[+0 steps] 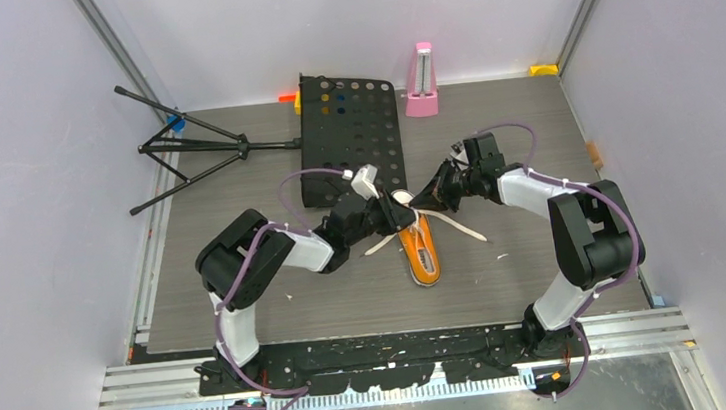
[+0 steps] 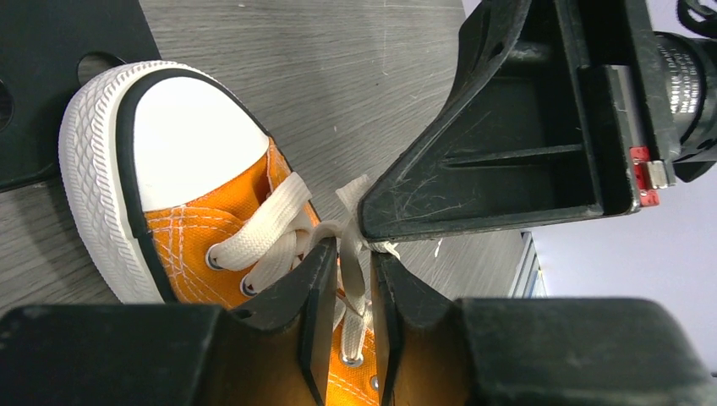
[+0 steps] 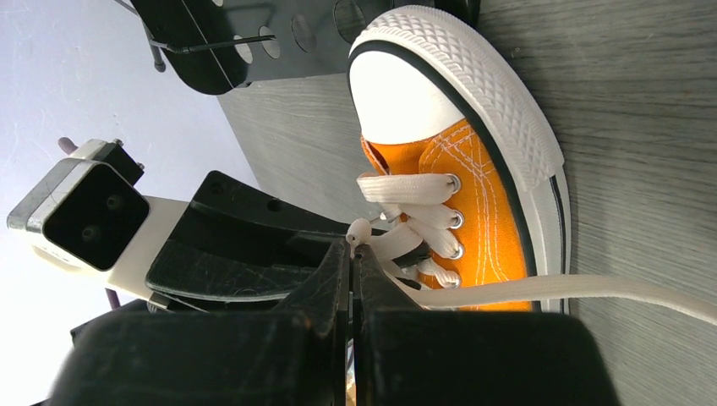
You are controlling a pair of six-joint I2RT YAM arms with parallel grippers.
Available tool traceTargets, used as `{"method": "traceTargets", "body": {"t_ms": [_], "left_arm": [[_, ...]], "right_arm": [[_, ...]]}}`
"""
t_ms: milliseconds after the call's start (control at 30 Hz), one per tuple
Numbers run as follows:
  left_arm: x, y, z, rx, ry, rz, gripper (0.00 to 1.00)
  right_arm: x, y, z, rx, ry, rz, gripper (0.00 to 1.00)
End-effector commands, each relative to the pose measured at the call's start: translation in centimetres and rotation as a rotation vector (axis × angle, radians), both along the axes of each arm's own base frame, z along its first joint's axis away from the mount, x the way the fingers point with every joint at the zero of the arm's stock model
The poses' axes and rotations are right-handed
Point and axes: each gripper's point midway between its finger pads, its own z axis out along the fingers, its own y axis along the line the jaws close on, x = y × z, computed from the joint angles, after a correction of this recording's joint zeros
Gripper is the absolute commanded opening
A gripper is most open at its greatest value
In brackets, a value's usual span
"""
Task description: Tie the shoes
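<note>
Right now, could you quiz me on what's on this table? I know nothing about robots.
1. True or false: the right gripper is pinching a white lace.
2. The shoe has canvas coloured: A blue, B orange, C green?
3. Which pink object stands at the far edge of the table?
Key: 1 true; 2 B; 3 the metronome.
</note>
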Motion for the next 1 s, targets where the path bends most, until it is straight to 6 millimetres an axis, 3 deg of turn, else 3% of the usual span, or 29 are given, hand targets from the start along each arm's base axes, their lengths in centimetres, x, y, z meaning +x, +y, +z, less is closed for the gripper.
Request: {"method": "traceTargets", "body": {"t_ms": [0, 633, 967], "left_arm": [[0.3, -0.7, 2.6, -0.083, -0.117, -0.018, 0.25], [-0.4, -1.3, 3.5, -0.164, -0.152, -0.054, 0.26], [-0.5, -1.3, 4.7, -0.212, -0.146, -0.050, 0.04]], "right_arm": [[0.7, 0.5, 0.5, 0.061, -0.017, -0.015, 0.00], [0.6, 0.6, -0.8, 0.165, 0.074, -0.099, 0.00], [0.1, 0.4, -1.4, 0.157, 0.093, -0.120, 0.00]]}}
